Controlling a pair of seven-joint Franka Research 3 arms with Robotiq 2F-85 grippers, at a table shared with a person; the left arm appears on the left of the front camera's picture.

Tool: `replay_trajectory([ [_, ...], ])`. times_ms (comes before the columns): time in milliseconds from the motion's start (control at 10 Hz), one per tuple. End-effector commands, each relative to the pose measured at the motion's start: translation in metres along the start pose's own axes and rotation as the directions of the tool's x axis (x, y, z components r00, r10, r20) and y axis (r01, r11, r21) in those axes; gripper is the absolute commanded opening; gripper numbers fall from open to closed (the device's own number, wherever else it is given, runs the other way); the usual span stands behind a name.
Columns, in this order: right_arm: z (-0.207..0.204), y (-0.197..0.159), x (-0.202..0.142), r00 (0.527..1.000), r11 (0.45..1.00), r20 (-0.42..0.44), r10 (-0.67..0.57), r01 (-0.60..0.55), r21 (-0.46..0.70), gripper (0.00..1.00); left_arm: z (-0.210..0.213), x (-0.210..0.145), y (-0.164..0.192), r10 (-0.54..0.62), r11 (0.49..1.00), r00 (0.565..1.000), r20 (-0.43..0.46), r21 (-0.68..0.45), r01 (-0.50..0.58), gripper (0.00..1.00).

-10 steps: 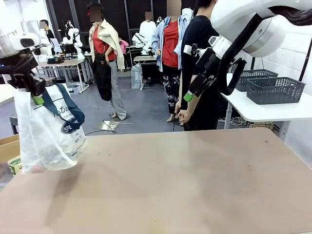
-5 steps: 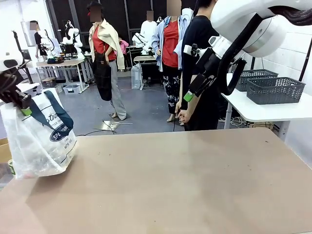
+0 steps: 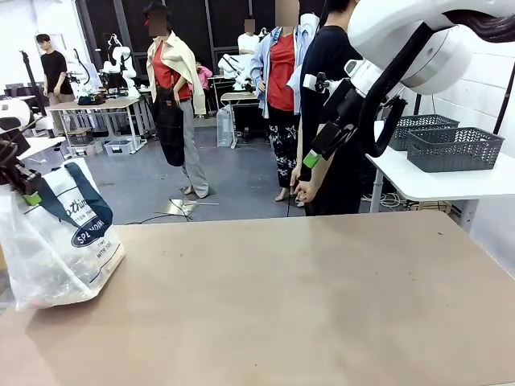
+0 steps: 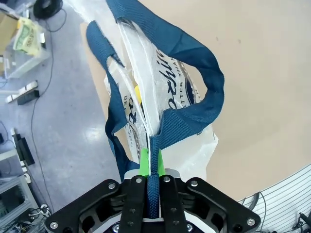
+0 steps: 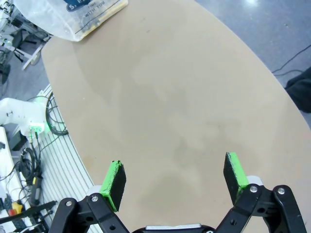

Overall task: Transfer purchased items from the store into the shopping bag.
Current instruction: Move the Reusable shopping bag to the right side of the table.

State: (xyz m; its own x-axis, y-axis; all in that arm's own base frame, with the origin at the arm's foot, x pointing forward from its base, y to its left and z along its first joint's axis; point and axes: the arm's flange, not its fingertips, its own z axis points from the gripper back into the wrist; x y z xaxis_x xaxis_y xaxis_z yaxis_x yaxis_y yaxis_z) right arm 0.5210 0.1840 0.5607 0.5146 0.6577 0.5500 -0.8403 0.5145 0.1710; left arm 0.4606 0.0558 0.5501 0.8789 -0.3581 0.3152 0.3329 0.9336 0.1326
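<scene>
With my left gripper (image 4: 149,167) pinching only a navy strap (image 4: 153,194) of the shopping bag (image 3: 60,241) at the counter's (image 3: 306,305) left edge, it could slide off while my right gripper (image 5: 175,182) hangs wide, empty.

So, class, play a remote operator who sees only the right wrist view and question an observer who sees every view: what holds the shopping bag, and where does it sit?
Operator: What holds the bag?
Observer: The left gripper is shut on a navy strap handle of the shopping bag.
Operator: Does the bag hang free?
Observer: No, its bottom rests at the table's left edge.
Operator: Where is my gripper?
Observer: The right gripper hangs open, high above the table's far side, before a person in black.
</scene>
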Motion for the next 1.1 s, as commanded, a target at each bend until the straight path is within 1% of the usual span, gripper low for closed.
replay_trajectory([
  [0, -0.0003, 0.0010, -0.0005, 1.000, 1.000, -0.005, -0.013, 0.013, 0.005, 1.00, -0.0003, 0.0015, 0.0001, 0.006, 1.000, 1.000, 0.007, -0.008, -0.006, 0.00],
  [800, -0.0003, 0.0010, -0.0005, 1.000, 1.000, -0.005, -0.013, 0.013, 0.005, 1.00, -0.0003, 0.0015, 0.0001, 0.006, 1.000, 1.000, 0.007, -0.008, -0.006, 0.00],
  [900, -0.0003, 0.0010, -0.0005, 1.000, 1.000, -0.005, -0.013, 0.013, 0.005, 1.00, -0.0036, 0.0001, -0.0006, 0.001, 1.000, 1.000, -0.007, -0.005, -0.001, 0.00],
  [1000, -0.0003, 0.0010, -0.0005, 1.000, 1.000, -0.005, -0.013, 0.013, 0.005, 1.00, -0.0037, 0.0007, 0.0003, 0.002, 1.000, 1.000, -0.010, -0.002, -0.002, 0.19],
])
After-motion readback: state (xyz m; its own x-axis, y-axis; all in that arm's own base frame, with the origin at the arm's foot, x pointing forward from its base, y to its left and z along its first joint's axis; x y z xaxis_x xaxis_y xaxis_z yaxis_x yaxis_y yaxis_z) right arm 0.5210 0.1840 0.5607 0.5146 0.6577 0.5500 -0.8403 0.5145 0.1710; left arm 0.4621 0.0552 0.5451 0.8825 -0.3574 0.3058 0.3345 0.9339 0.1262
